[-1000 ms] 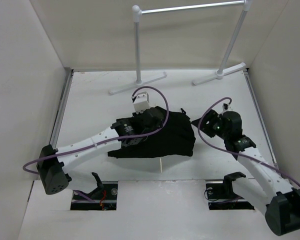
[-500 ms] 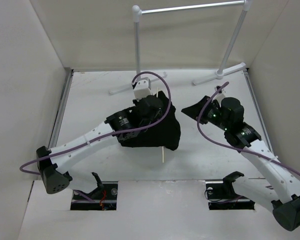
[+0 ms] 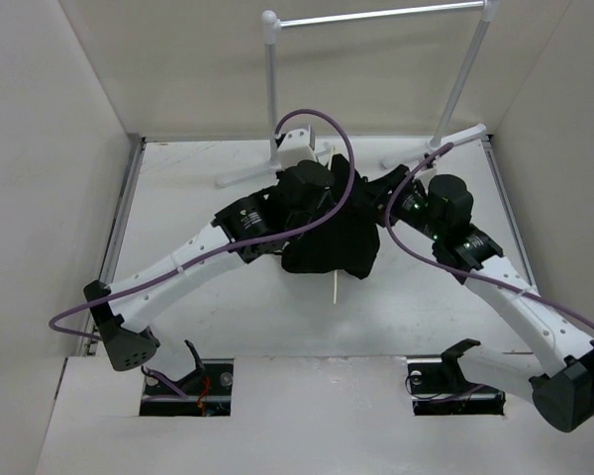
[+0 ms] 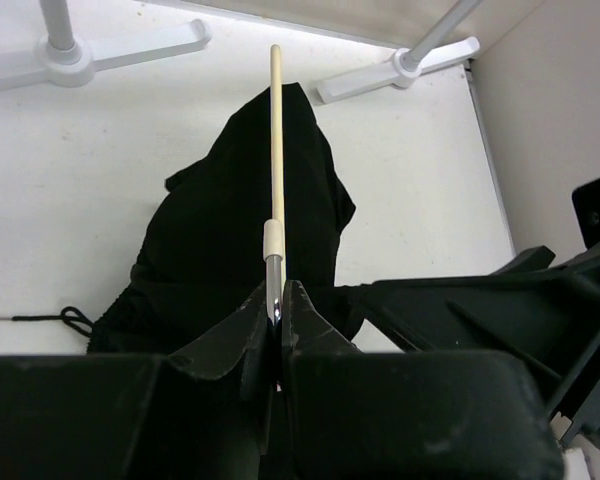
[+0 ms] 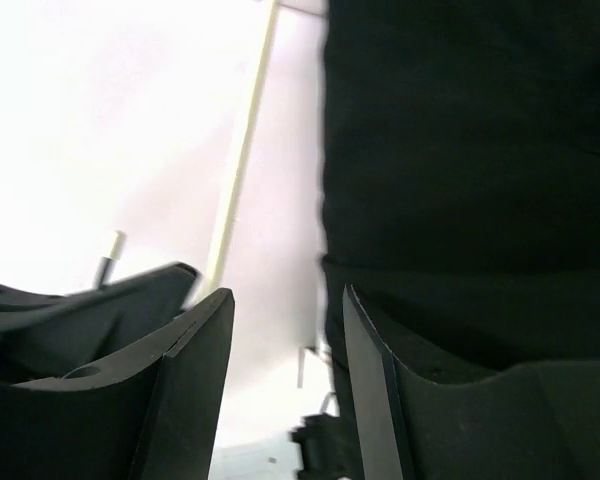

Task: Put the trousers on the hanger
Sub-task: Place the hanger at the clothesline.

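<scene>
The top view takes in the white desk (image 3: 178, 198), the rail stand (image 3: 273, 89) at its far edge, and the trousers (image 3: 332, 242), a crumpled black bunch at mid-desk between the two arms. The left wrist view shows them draped over the hanger (image 4: 276, 140), a thin cream rod, with a drawstring (image 4: 70, 318) lying on the desk. There the left end effector (image 4: 277, 300) is clamped on the hanger's metal neck. The right wrist view shows the right end effector (image 5: 285, 310) with its fingers parted and black cloth beside one of them.

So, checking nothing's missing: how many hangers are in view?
1: the hanger, clamped at its hook in the left gripper, trousers draped on it. No other visible; fabric could hide one.
</scene>
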You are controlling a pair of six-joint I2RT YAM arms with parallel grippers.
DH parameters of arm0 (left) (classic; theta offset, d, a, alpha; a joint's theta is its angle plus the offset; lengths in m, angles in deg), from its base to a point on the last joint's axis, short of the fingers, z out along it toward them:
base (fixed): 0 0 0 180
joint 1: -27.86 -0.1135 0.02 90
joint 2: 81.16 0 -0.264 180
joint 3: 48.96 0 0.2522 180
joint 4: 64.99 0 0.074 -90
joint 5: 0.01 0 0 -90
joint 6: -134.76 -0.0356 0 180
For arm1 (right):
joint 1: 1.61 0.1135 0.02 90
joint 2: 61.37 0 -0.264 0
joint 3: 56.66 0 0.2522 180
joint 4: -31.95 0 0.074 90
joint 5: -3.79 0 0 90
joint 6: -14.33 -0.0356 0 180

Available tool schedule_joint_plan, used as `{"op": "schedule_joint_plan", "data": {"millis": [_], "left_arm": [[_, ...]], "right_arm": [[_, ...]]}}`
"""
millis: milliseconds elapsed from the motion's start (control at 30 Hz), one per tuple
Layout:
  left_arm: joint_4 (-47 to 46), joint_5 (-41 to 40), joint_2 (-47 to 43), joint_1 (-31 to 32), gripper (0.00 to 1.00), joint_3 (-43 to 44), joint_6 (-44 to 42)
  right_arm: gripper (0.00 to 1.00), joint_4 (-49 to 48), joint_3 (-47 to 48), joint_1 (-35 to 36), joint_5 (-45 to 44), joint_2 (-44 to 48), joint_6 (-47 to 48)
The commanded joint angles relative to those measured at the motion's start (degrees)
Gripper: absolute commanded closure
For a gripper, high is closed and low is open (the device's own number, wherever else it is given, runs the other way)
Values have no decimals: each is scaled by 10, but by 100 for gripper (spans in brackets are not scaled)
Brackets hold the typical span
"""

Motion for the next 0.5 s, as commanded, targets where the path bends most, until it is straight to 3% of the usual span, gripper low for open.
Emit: {"op": "schedule_joint_plan", "data": {"millis": [0,467], "left_arm": [[-29,-5,-6,8,100,52,-11],[-38,1,3,29,100,82,-13]], "right_arm": [[46,-80,34,4,15,5,-37],[55,-146,50,4,41,-46,-94]]}}
